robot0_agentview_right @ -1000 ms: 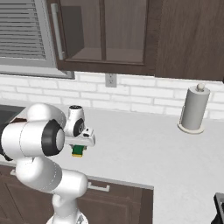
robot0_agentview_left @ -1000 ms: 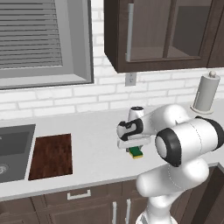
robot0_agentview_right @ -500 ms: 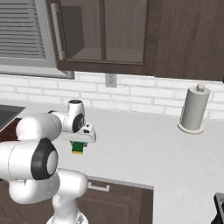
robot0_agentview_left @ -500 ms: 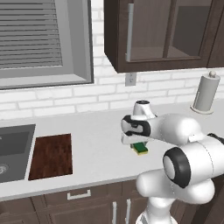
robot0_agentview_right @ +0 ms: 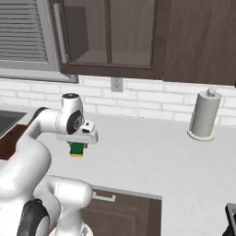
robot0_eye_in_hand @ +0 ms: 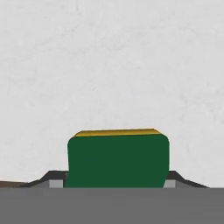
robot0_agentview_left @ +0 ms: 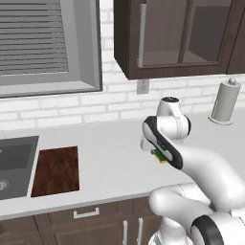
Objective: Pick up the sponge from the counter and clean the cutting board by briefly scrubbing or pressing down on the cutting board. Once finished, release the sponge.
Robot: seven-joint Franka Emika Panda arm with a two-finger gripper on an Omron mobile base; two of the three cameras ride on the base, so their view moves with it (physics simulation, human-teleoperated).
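I find the gripper (robot0_agentview_right: 77,146) closed on the sponge (robot0_agentview_right: 76,149), its two tips pressing the block from either side in the hand view, the green layer facing the camera and the yellow layer beyond it. The sponge (robot0_eye_in_hand: 117,158) hangs directly under the gripper and appears clear of the counter (robot0_agentview_right: 152,161), though I cannot confirm the gap from any of the views.

The cutting board (robot0_agentview_left: 56,170) lies flat on the counter well off to one side of the gripper, next to the sink (robot0_agentview_left: 13,165), with bare worktop between them. A paper towel roll (robot0_agentview_right: 203,117) stands on the opposite side, towards the wall, and plays no part.

Assessment of progress: pickup looks done, since the sponge is held and seems lifted. Outstanding items are carrying it across to the board, lowering it onto the wood, a short press or scrub, and then opening the gripper to let it go. I judge the task less than half complete.
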